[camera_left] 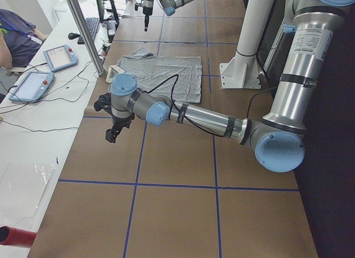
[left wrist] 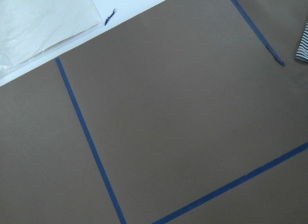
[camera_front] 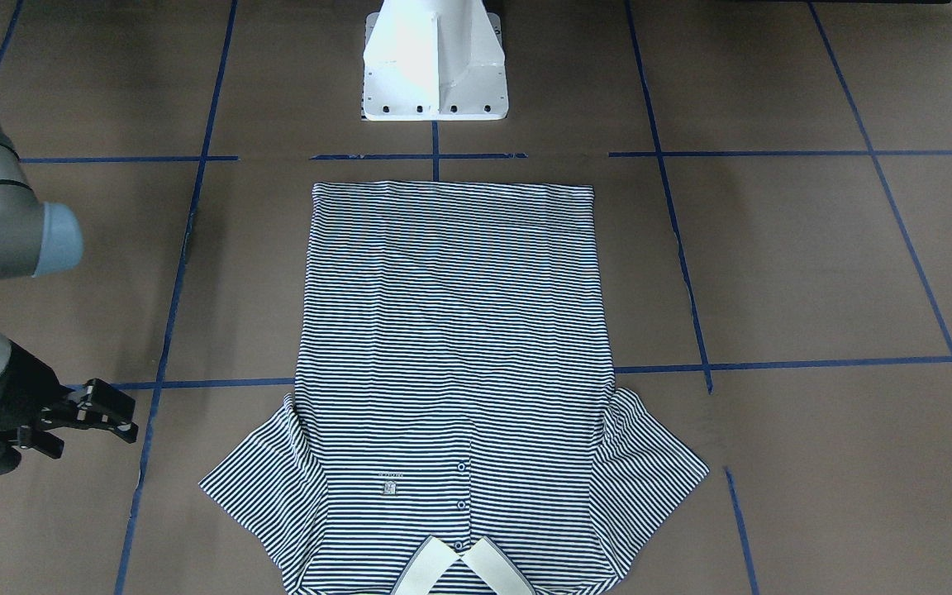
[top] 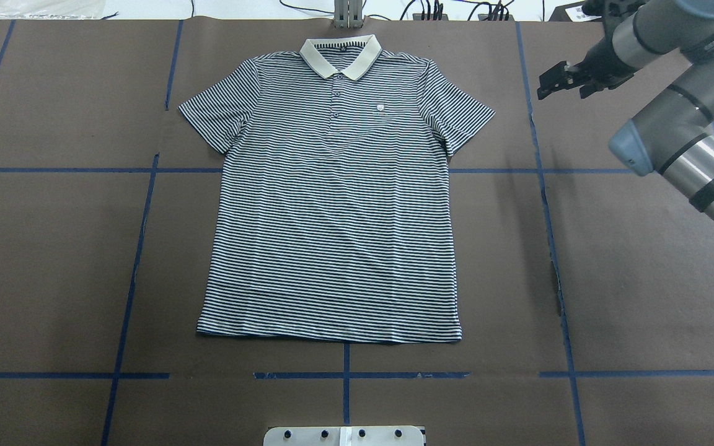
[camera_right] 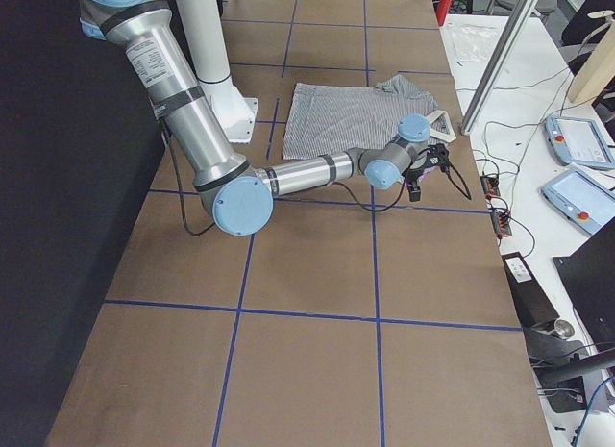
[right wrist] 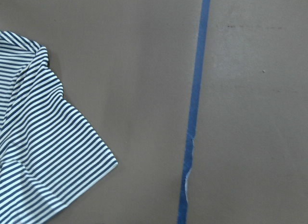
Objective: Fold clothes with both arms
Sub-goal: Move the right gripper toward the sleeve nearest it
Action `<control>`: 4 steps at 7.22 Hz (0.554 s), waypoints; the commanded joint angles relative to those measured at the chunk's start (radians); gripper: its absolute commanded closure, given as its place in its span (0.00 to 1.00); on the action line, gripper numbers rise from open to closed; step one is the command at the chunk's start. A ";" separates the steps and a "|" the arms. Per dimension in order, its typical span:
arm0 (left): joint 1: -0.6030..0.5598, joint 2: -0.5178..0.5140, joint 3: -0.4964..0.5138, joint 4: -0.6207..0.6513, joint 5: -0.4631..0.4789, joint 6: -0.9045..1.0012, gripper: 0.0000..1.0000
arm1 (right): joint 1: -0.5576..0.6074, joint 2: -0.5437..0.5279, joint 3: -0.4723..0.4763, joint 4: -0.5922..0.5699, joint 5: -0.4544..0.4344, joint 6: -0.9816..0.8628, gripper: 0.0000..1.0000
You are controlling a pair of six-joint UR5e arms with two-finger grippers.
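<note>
- A short-sleeved polo shirt with thin navy-and-white stripes (top: 332, 217) lies flat and face up in the middle of the brown paper-covered table (top: 642, 279).
- Its cream collar (top: 340, 56) is at the far edge of the table, and its hem is on the near side, towards the white pedestal base (camera_front: 435, 66).
- Both sleeves are spread out to the sides. The buttons and the small chest label face up.
- The black two-finger right gripper (top: 563, 87) hovers to the right of the shirt at the far end. It is clear of the right sleeve, with its fingers spread and nothing between them.
- The right wrist view shows that sleeve's edge beside a blue tape line (right wrist: 195, 113).
- The black left gripper (camera_left: 111, 135) shows only in the left side view. It points down over bare paper, well to the left of the shirt, and it is spread.
- The left wrist view catches only a striped corner of the shirt at its right edge.
</note>
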 commanded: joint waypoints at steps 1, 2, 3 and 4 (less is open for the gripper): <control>0.004 -0.016 0.003 -0.005 -0.002 -0.072 0.00 | -0.097 0.120 -0.154 0.067 -0.125 0.090 0.00; 0.004 -0.016 0.001 -0.005 -0.002 -0.072 0.00 | -0.105 0.124 -0.174 0.067 -0.138 0.090 0.01; 0.004 -0.016 0.000 -0.005 -0.002 -0.072 0.00 | -0.113 0.138 -0.193 0.067 -0.155 0.089 0.02; 0.004 -0.016 0.000 -0.004 -0.002 -0.072 0.00 | -0.117 0.150 -0.215 0.067 -0.157 0.089 0.05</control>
